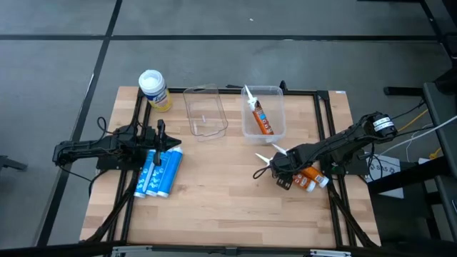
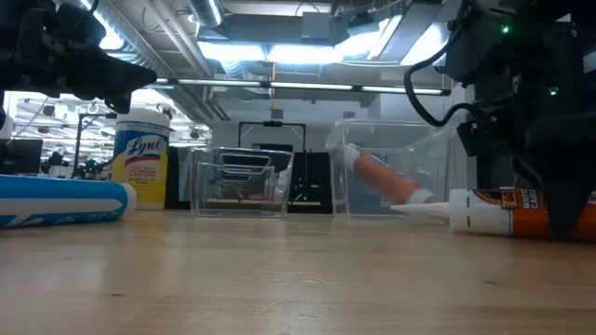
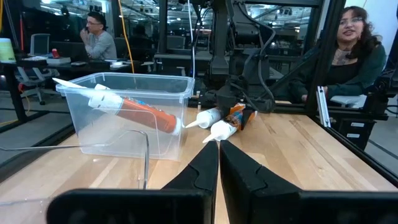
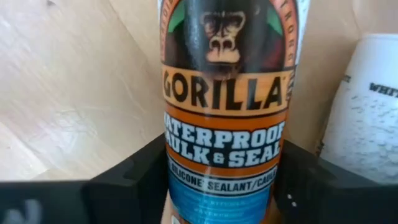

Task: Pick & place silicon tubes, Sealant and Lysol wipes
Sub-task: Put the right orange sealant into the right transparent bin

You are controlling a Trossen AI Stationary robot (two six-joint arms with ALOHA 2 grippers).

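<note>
So far you are sitting early in the job — one orange sealant tube (image 1: 260,117) is already lying tilted inside the clear bin (image 1: 275,132) at the back of the tabletop (image 1: 214,193), nozzle up against the wall. The second clear bin (image 1: 194,121) beside it is holding nothing of the task as far as the high view shows.

Your right hand (image 1: 283,173) is working at the right side of the tabletop, down over the pair of orange tubes (image 1: 308,178) lying there. In its wrist view the fingers (image 4: 134,177) are standing either side of the labelled tube (image 4: 227,106), flanking it closely — whether they are already pinching it, you cannot tell from these pictures. The other orange tube (image 4: 367,112) is lying just beside it.

Your left hand (image 1: 168,139) is waiting with fingers pressed together above the blue tubes (image 1: 158,172), which are lying side by side on the left, untouched. The Lysol wipes (image 1: 153,89) are standing upright at the back left corner, well apart from both hands.

So you are still owing both orange tubes, the blue ones and the canister — most of the task, by my reading.
</note>
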